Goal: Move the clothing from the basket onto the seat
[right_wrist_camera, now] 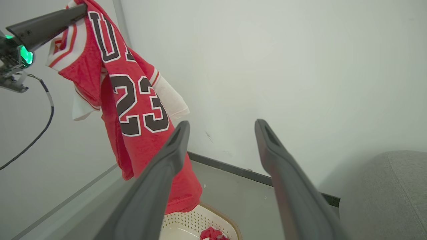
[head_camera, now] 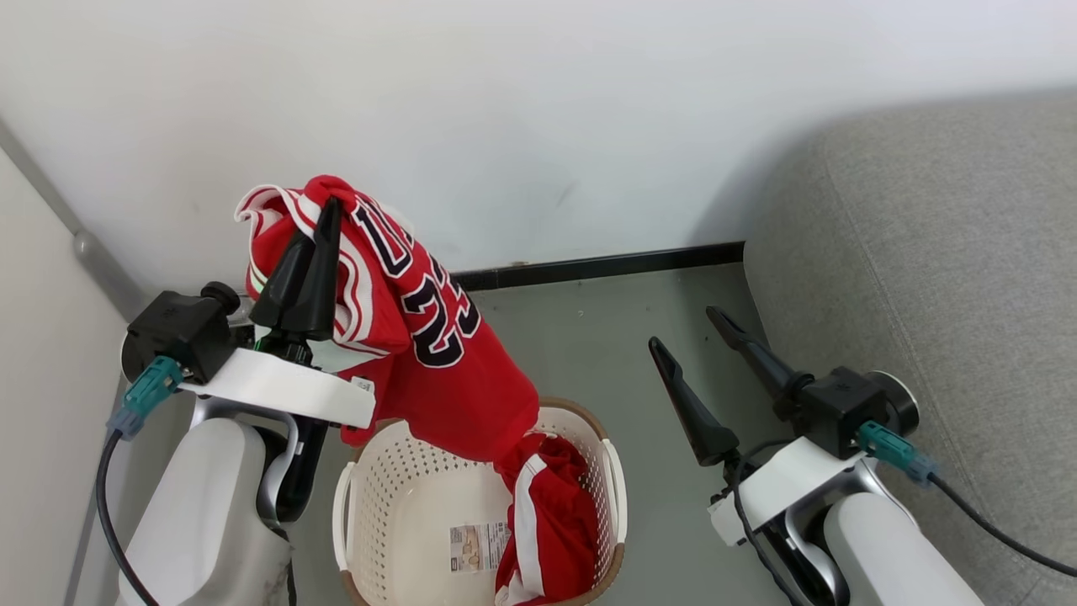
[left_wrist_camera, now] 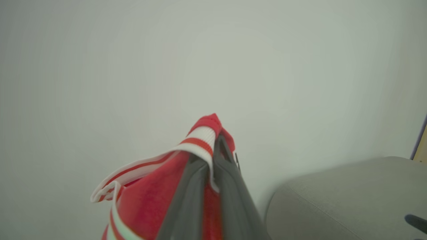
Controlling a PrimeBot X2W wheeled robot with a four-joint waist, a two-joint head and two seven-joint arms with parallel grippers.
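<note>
Plainly the left hand (head_camera: pixel 327 210) is pinching the jersey (head_camera: pixel 446 362) by its striped trim, fingers pressed together on the cloth. It is holding the jersey high, probably so that the long body clears the basket (head_camera: pixel 347 505) before going across to the seat (head_camera: pixel 925 252). The jersey is slanting down to the right from this hand, its hem near the basket's rim. The shorts (head_camera: pixel 547 505) are lying in the basket, lower again. The right hand (head_camera: pixel 686 330) is standing spread and empty, with the seat just beside it and the basket on its other side. The left wrist view is showing the trim folded over one fingertip. The right wrist view is giving the full drape and the lettering. The head view is adding the shorts and the sticker on the basket's bottom.
</note>
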